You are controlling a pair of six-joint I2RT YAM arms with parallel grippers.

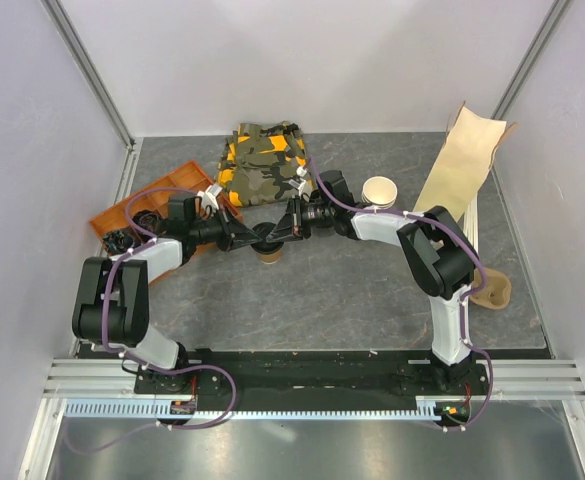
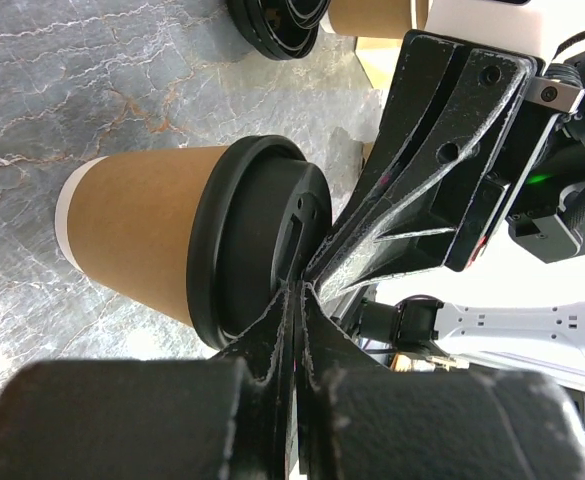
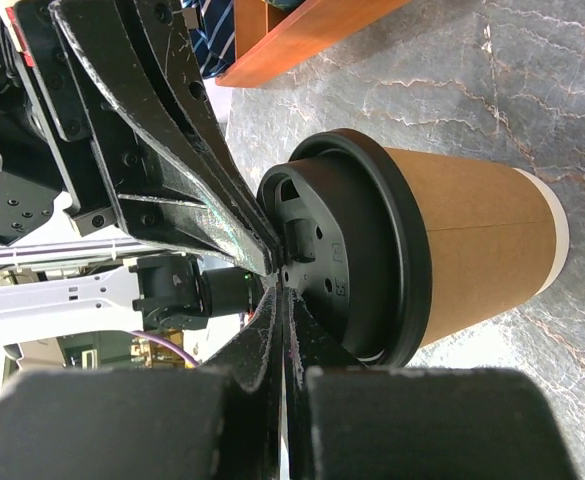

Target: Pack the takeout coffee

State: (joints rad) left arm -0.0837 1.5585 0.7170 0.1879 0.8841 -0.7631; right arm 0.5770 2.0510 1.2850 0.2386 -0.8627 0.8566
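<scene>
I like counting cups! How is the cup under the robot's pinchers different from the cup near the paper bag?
The coffee cup wears a black lid; the open cup has none, so you see its pale inside. The left gripper and right gripper, both shut, touch the coffee cup's lid; nothing touches the open cup. Both cups stand upright on the table.

From above, the small brown paper cup with black plastic lid (image 1: pixel 269 257) is partly hidden beneath the left gripper (image 1: pixel 259 240) and right gripper (image 1: pixel 279 232).
</scene>
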